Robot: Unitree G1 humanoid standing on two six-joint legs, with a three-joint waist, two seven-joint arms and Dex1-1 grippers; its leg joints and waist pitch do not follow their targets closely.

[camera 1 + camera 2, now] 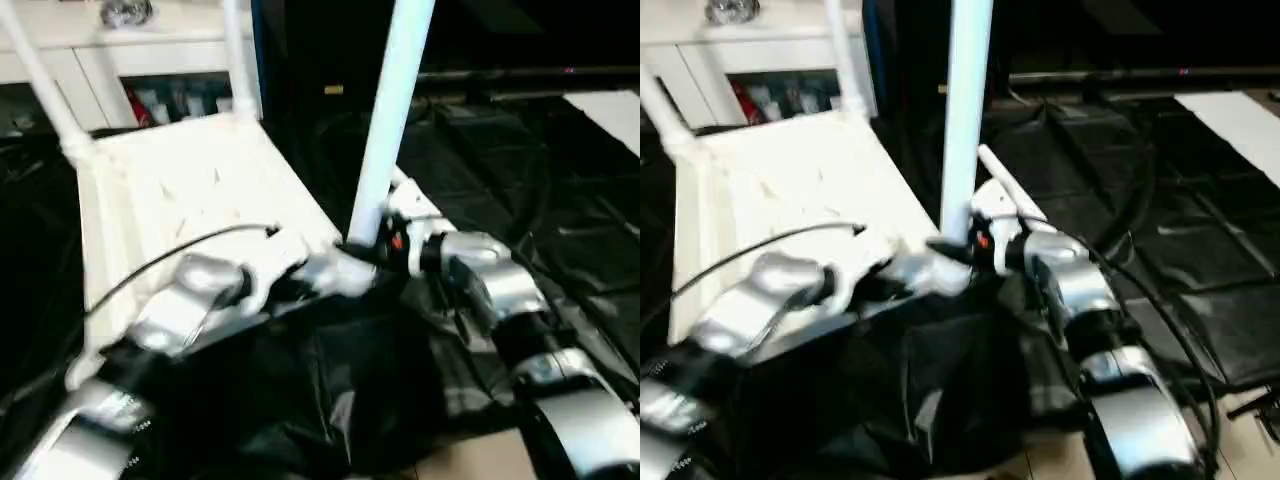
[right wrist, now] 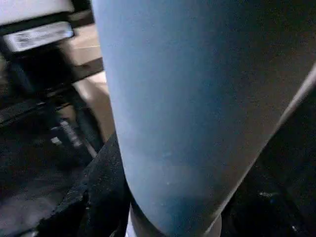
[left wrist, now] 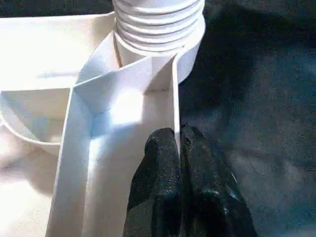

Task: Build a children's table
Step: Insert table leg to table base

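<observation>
I see my left gripper (image 3: 178, 143) pinching the table top's thin rib (image 3: 175, 98) below a ribbed leg end (image 3: 158, 24).

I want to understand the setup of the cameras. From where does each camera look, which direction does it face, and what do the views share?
Left eye view: on the head, facing forward and down at the upturned table top and the near leg; both silver forearms show.
Right eye view: same scene from slightly aside.
Left wrist view: along the left tool, shut on a table-top rib below a ribbed socket.
Right wrist view: close against the near leg that the right tool holds.
Shared: the near leg.
</observation>
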